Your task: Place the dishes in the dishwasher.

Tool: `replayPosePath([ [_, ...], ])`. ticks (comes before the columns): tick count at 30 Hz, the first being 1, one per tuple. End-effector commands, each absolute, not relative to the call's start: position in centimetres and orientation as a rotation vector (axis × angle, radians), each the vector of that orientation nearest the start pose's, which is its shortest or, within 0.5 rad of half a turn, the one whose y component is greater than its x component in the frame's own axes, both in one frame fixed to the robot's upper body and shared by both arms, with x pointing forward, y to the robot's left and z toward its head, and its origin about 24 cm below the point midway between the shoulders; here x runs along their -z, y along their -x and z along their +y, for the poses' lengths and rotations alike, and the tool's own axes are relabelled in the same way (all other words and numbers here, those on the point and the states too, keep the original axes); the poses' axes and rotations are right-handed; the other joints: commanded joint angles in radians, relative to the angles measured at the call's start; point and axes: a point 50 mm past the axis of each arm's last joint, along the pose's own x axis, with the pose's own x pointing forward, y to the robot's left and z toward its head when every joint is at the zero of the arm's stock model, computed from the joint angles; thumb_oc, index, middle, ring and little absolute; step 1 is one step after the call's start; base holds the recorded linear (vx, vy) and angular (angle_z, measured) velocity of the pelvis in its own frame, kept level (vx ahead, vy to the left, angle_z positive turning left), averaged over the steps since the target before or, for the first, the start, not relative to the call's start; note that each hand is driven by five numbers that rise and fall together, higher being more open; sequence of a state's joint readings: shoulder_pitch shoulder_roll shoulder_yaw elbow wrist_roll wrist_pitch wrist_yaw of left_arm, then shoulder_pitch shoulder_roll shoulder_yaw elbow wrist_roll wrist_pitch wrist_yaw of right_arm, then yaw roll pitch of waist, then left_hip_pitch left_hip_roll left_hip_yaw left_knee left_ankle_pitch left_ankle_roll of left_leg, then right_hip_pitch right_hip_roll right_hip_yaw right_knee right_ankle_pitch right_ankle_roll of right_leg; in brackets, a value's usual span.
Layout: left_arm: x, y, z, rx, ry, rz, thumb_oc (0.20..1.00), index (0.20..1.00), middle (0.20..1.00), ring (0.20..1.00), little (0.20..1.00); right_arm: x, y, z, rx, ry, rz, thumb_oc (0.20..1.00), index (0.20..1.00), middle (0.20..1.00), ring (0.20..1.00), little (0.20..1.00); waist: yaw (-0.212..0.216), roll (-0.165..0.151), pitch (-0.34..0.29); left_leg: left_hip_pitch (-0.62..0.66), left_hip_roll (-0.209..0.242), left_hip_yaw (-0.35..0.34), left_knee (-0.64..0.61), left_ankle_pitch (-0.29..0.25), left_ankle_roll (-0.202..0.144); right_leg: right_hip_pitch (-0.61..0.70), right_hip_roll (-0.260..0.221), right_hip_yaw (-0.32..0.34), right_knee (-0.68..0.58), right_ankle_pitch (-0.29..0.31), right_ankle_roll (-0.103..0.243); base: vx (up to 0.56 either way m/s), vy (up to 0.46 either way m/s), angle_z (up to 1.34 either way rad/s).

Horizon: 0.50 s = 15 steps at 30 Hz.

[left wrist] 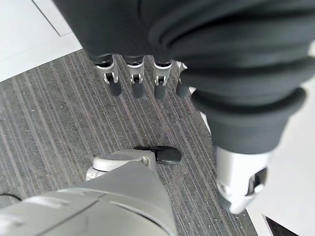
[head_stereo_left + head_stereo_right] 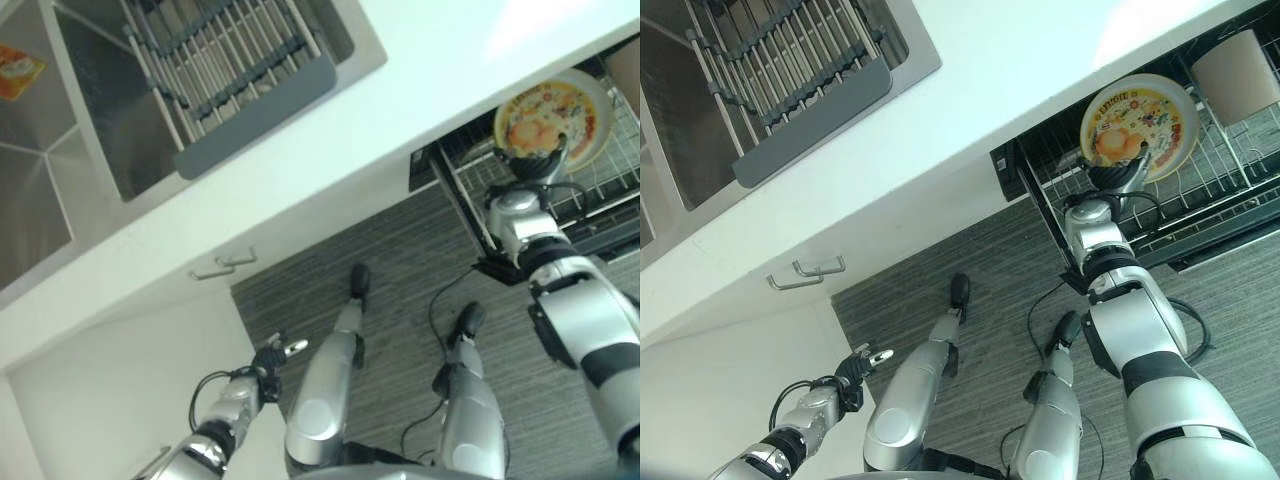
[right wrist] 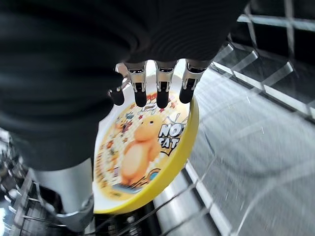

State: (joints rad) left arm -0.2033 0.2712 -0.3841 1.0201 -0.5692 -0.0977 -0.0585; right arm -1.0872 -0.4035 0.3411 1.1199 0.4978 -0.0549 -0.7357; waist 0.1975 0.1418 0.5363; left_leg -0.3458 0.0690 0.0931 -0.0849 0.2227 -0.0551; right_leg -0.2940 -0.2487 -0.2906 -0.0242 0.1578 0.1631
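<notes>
My left hand (image 2: 862, 362) hangs low near 7 o'clock, fingers loosely straight, empty. My right hand (image 2: 1118, 172), far out toward 1 o'clock, is open by the near rim of the yellow plate (image 2: 1140, 118), which stands on edge in the dishwasher rack (image 2: 1230, 180). I can't make out the slot beneath it.

Kitchen, sink (image 2: 90, 120), counter (image 2: 420, 90), dishwasher rack (image 2: 1200, 190)

Yellow-rimmed plate (image 3: 142, 157) bears an orange cartoon figure.
</notes>
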Motion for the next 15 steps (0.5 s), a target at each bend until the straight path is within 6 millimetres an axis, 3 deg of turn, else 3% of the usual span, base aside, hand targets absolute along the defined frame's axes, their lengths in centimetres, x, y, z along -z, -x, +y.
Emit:
replayPosePath([
  [1, 12.1, -19.7, 19.9, -0.031, 0.069, 0.823, 1.000, 1.000, 1.000, 1.000, 1.000, -18.3, -40.4, -19.0, 0.583, -0.017, -0.228, 1.000, 1.000, 1.000, 1.000, 1.000, 0.007, -0.047, -0.016, 0.033, 0.047, 0.015, 0.064, -0.085, -0.051, -0.048, -0.114, -0.012, 0.102, 0.015, 0.063, 0.03, 0.057, -0.08],
  [2, 12.2, -19.6, 19.8, -0.036, 0.073, 0.825, 1.000, 1.000, 1.000, 1.000, 1.000, -18.4, -40.2, -18.4, 0.552, -0.033, -0.271, 1.000, 1.000, 1.000, 1.000, 1.000, 0.000, -0.049, -0.016, 0.043, 0.048, 0.019, 0.065, -0.087, -0.050, -0.040, -0.112, -0.009, 0.104, 0.012, 0.061, 0.03, 0.069, -0.05],
  [4, 12.6, -19.0, 19.8, -0.067, 0.089, 0.836, 1.000, 1.000, 1.000, 1.000, 1.000, -19.1, -39.2, -15.3, 0.389, -0.053, -0.382, 1.000, 1.000, 1.000, 1.000, 1.000, -0.025, -0.063, -0.016, 0.092, 0.054, 0.034, 0.071, -0.095, -0.048, 0.002, -0.103, 0.004, 0.114, -0.002, 0.048, 0.03, 0.055, -0.07],
  [6, 12.7, -18.8, 20.0, -0.083, 0.091, 0.843, 1.000, 1.000, 1.000, 1.000, 1.000, -19.2, -38.4, -14.3, 0.341, -0.072, -0.437, 1.000, 1.000, 1.000, 1.000, 1.000, -0.036, -0.071, -0.016, 0.119, 0.057, 0.041, 0.074, -0.099, -0.046, 0.029, -0.097, 0.009, 0.121, -0.014, 0.041, 0.02, 0.015, -0.13],
  [9, 13.0, -18.1, 20.3, -0.107, 0.094, 0.856, 1.000, 1.000, 1.000, 1.000, 1.000, -19.3, -37.1, -13.5, 0.305, -0.124, -0.512, 1.000, 1.000, 1.000, 1.000, 1.000, -0.050, -0.083, -0.035, 0.139, 0.065, 0.048, 0.085, -0.108, -0.044, 0.053, -0.086, 0.014, 0.137, -0.034, 0.030, 0.04, -0.015, -0.09],
  [15, 14.4, -14.9, 20.8, -0.210, 0.117, 0.932, 1.000, 1.000, 1.000, 1.000, 1.000, -16.8, -33.2, -13.2, 0.259, -0.267, -0.519, 1.000, 1.000, 1.000, 1.000, 1.000, -0.099, -0.121, -0.136, 0.246, 0.094, 0.066, 0.089, -0.125, -0.041, 0.184, -0.045, 0.015, 0.143, -0.094, -0.009, 0.12, -0.049, -0.08],
])
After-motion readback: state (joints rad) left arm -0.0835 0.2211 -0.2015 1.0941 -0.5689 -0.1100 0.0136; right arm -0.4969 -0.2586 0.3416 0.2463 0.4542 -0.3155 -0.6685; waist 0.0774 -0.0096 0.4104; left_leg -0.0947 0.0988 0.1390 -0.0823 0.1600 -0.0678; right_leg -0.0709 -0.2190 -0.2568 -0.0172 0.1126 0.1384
